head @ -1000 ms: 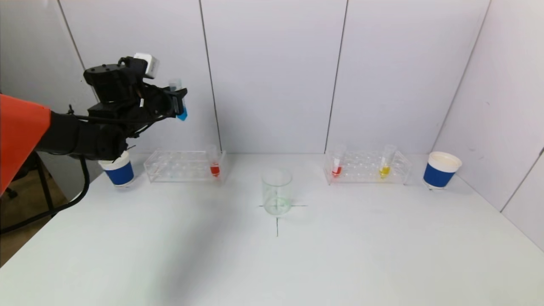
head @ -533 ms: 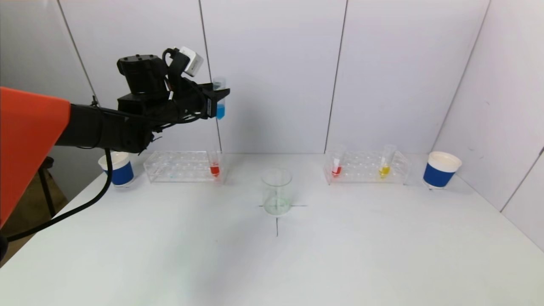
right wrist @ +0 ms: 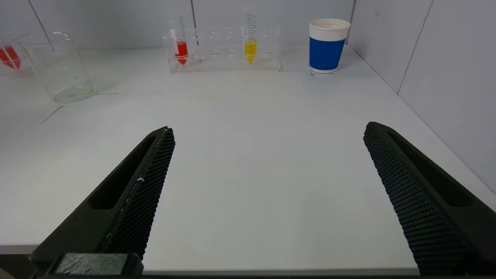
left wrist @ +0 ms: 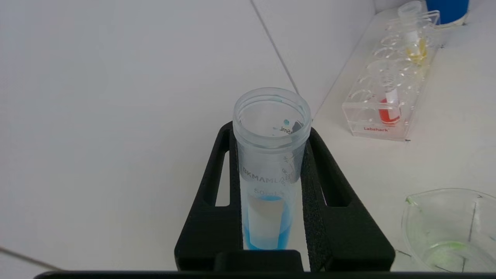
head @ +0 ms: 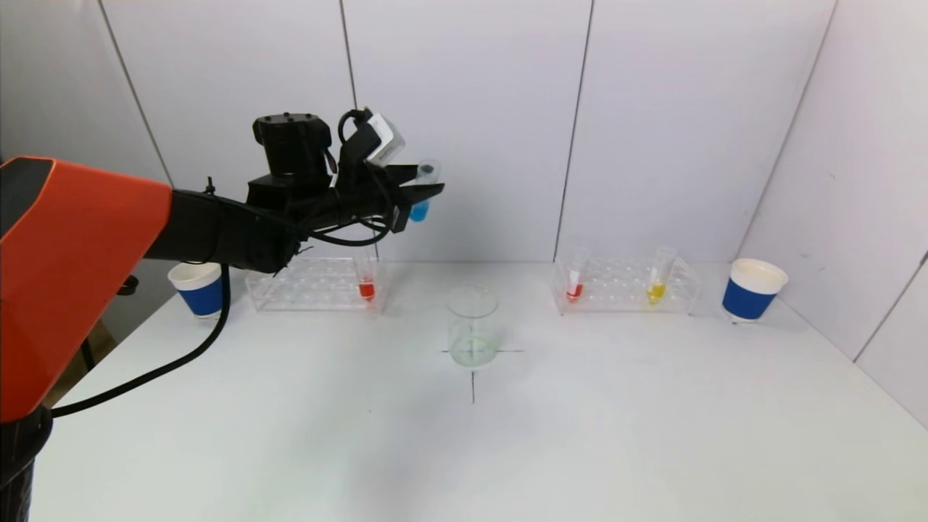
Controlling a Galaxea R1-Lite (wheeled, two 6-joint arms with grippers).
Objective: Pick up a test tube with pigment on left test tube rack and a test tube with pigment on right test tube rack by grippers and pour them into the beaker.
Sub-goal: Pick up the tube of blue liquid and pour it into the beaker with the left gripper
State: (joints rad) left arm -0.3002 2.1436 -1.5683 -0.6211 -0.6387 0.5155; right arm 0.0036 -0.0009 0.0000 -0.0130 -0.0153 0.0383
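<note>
Left hand [head: 415, 194] pinching blue tube [head: 420, 200] w/ both fingers, held high, near upright so nothing spills. Above & left of beaker [head: 473, 326], not yet over it. Beaker centred on worktop [head: 580, 420] btwn both racks, probably for equal reach. Right hand [right wrist: 267, 193] spread wide, well above worktop, nothing in it.

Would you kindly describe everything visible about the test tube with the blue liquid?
The blue test tube is a clear plastic-looking tube with an open, uncapped mouth, faint printed lettering on its wall and a white label patch. Blue liquid fills only its bottom part. The left hand grips it on both sides, holding it in the air, tilted slightly, above the table, up and left of the beaker.
</note>
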